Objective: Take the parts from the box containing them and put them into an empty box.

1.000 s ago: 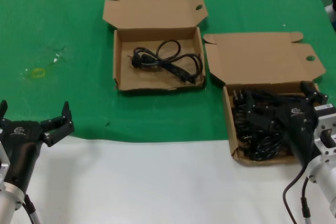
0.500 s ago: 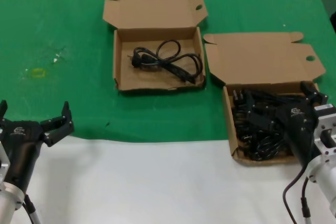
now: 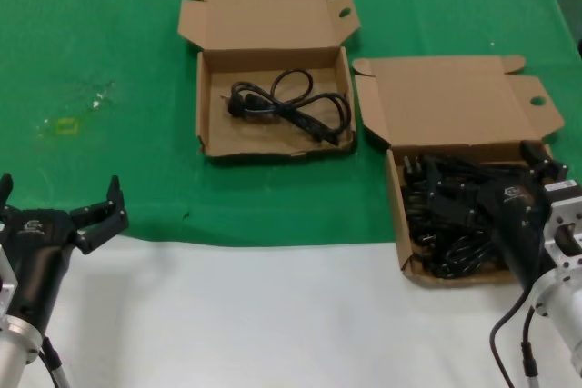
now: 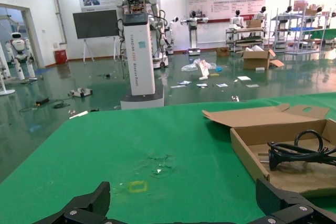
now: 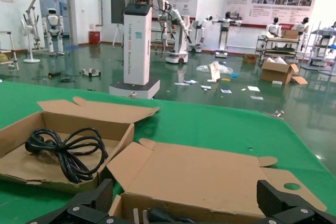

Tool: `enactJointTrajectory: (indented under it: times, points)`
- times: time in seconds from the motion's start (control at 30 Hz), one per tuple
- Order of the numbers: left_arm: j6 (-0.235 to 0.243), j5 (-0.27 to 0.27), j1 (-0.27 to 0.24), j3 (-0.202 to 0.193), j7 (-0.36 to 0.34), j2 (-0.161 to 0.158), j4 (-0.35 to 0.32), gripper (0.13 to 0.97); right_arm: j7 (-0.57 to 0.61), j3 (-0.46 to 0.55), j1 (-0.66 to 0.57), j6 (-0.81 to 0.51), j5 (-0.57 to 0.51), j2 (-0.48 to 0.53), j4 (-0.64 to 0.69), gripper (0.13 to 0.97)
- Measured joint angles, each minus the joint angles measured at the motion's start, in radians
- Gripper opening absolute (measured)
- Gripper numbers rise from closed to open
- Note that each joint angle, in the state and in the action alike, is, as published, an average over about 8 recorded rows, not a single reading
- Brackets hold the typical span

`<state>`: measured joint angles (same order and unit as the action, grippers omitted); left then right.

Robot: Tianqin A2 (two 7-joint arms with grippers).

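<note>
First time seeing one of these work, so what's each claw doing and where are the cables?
Left gripper open, idle at table edge. Right gripper open over full box of cables. Far box holds one cable. Nothing blocking.

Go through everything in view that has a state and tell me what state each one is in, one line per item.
Right box: lid open, filled with a pile of black cables.
Left box: lid open, holds one coiled black cable.
Right gripper: open, over the pile in the right box.
Left gripper: open, holds nothing, parked at the green mat's near edge.
</note>
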<state>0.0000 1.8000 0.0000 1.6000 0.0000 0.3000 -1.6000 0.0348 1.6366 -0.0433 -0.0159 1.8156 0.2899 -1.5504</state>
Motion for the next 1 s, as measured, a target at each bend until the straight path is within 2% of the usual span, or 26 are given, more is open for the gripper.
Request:
enactJointTrajectory:
  times: [1.0]
  points:
    - [0.0, 0.0, 0.0, 0.0, 0.0, 0.0, 0.0, 0.966, 0.0, 0.0, 0.0, 0.0, 0.0, 0.0, 0.0, 0.966]
